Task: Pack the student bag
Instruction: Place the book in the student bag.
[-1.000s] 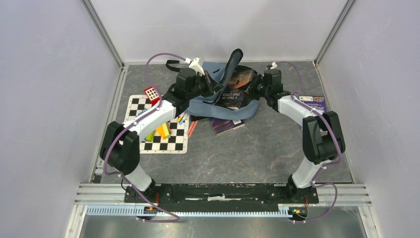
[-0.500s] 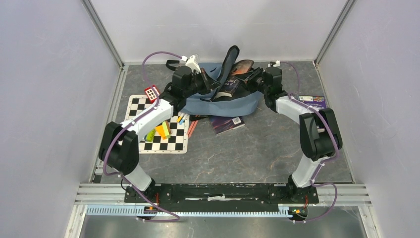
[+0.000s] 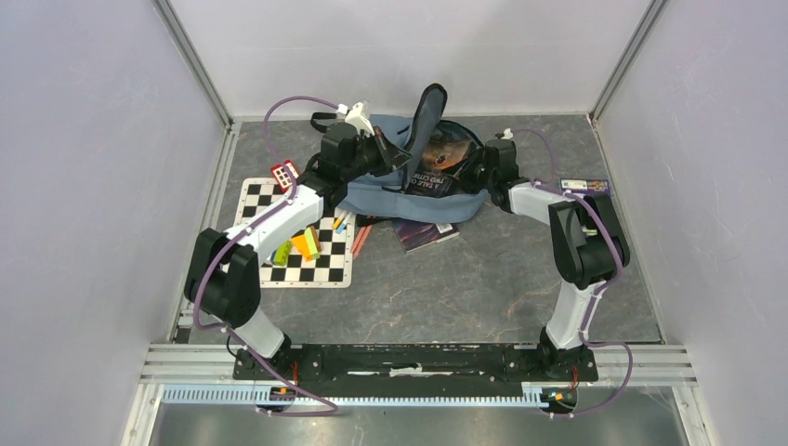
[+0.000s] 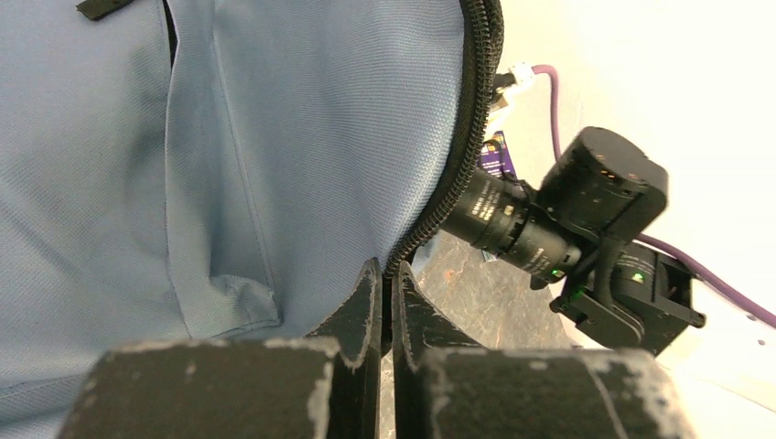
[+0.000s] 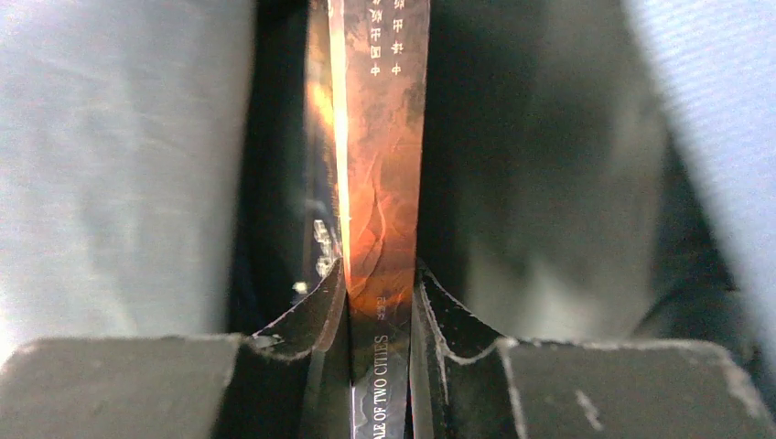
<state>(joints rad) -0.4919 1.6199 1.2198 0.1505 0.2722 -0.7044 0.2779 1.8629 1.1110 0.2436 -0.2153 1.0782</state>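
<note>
We're seeing the dusty blue-grey fabric backpack (image 3: 423,197) lying at the far middle of the grey stone-patterned table (image 3: 483,288), between the two arms, with its mouth gaping and its dark-edged top flap (image 3: 428,111) standing up. The left gripper (image 4: 382,306) is pinching together on the bag's rim, right where the dark zipper (image 4: 471,119) is running down into its fingers. It is holding that side of the opening up. The right gripper (image 5: 378,306) is clamping a dark paperback with an orange-brown cover (image 5: 375,165) across its covers, spine toward the wrist camera. The book's far end is sitting inside the bag's dark interior, with blue fabric walls on either side. We can't tell what else is inside. A second dark book (image 3: 425,232) is lying on the table with one end tucked under the bag's near edge. A few coloured pencils (image 3: 344,223) are lying just left of it. They are touching the black-and-white checkered mat (image 3: 325,269), which is carrying orange, yellow and green blocks (image 3: 302,245). The left forearm is crossing over that mat, and a red dotted cube (image 3: 283,175) is showing beside the arm. A purple-covered book (image 3: 585,187) is lying at the far right, partly hidden behind the right arm's elbow. A black strap (image 3: 325,119) is trailing off the bag's far left corner.
</note>
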